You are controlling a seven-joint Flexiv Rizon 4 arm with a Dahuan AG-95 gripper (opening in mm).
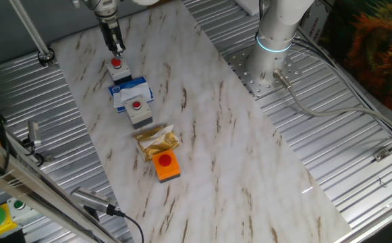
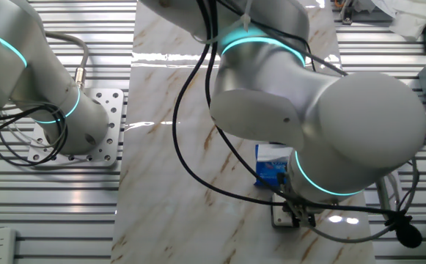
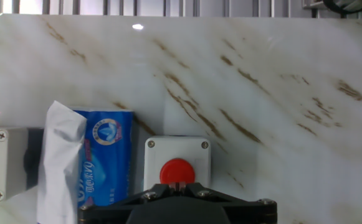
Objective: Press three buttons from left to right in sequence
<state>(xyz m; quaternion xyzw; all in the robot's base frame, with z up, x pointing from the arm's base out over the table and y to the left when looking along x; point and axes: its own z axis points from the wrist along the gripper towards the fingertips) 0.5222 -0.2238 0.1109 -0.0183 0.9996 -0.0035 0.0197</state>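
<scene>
Gripper (image 1: pixel 117 49) poised over first button (image 1: pixel 117 64); finger gap unclear. Rigid box, sprung cap: likely needs a light central press.

A white marble-patterned tabletop (image 1: pixel 209 135) with brown veins carries a row of items. Directly below the gripper (image 1: pixel 117 48) sits a grey-white button box with a red cap (image 1: pixel 118 68). Beyond it lie a blue-and-white carton (image 1: pixel 131 92), a second grey-white red-capped box (image 1: pixel 138 110), a crumpled golden wrapper (image 1: pixel 156 140) and an orange-based red button box (image 1: pixel 166 165).
</scene>
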